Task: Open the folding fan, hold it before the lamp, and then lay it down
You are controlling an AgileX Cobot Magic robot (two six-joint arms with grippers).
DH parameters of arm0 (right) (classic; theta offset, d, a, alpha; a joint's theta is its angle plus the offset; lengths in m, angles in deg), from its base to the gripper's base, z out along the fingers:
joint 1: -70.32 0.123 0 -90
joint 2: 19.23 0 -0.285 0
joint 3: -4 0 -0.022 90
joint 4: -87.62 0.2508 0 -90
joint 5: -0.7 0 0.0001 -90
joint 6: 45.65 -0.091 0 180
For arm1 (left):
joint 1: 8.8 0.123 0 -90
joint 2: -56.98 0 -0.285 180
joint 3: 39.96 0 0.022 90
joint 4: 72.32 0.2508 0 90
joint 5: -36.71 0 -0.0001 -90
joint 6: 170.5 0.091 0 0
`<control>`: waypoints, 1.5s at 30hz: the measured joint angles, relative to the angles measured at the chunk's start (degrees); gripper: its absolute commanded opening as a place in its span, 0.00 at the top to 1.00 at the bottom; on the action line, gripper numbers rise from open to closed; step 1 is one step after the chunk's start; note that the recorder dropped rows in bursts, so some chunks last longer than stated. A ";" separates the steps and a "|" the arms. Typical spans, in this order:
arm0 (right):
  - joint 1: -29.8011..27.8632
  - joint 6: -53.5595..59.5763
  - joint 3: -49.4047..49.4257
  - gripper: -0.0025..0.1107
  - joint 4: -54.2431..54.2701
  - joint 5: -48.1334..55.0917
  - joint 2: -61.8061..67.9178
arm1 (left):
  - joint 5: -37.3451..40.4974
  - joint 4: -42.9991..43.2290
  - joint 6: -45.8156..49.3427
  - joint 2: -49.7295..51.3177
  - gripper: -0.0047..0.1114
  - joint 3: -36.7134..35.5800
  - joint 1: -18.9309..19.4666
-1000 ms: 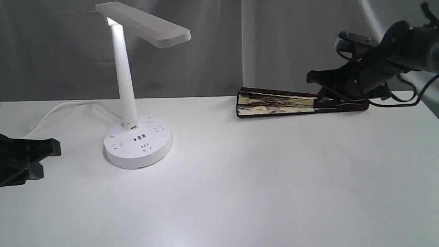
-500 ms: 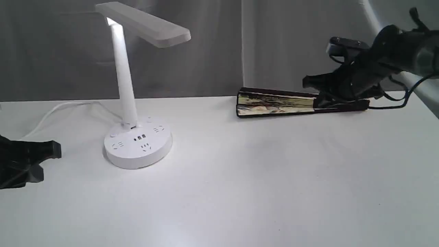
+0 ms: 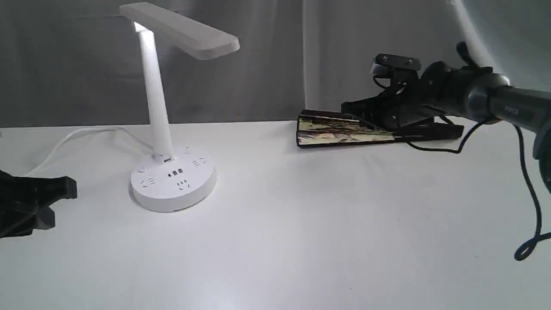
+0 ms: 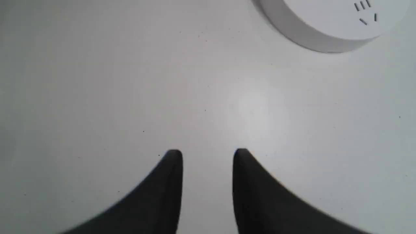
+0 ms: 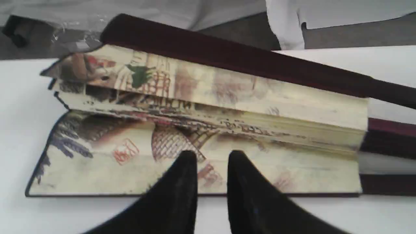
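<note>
The folding fan (image 3: 335, 129) lies at the table's far right, nearly folded, its painted leaf parted a little between dark maroon ribs. My right gripper (image 3: 355, 113) hovers low over the leaf. In the right wrist view its fingertips (image 5: 211, 156) stand a narrow gap apart above the fan's (image 5: 227, 97) near fold, holding nothing. The white lamp (image 3: 155, 99) stands at the left, lit, with its bar head pointing right. My left gripper (image 3: 64, 202) rests at the table's left edge. It is open and empty (image 4: 206, 151), close to the lamp's round base (image 4: 325, 26).
The lamp's white cord (image 3: 77, 133) trails from the base toward the back left. A grey curtain hangs behind the white table (image 3: 301, 224). The right arm's black cable (image 3: 529, 202) loops down at the far right.
My right gripper has slid left along the fan, from the rib end to above the painted leaf. The fan, lamp and left gripper have stayed put.
</note>
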 measured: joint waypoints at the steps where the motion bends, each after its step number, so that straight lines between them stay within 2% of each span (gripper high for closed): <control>1: 0.10 0.00 0.00 0.82 1.24 -1.10 0.33 | 0.00 -0.13 0.00 0.00 0.72 0.00 0.00; 21: 0.46 1.72 0.00 0.82 3.86 -5.92 4.26 | 0.21 -0.53 0.00 0.00 0.72 0.00 0.00; 33: 0.46 1.72 -0.23 0.82 4.08 -1.65 4.26 | 0.21 -0.75 0.00 0.00 0.72 0.00 0.00; 39: 0.46 1.72 -0.71 0.82 4.45 3.79 4.13 | 0.21 -0.75 0.00 0.00 0.72 0.00 0.00; 45: 0.46 1.72 -0.73 0.87 5.84 8.76 3.53 | 0.21 -0.92 0.00 0.00 0.72 0.00 0.00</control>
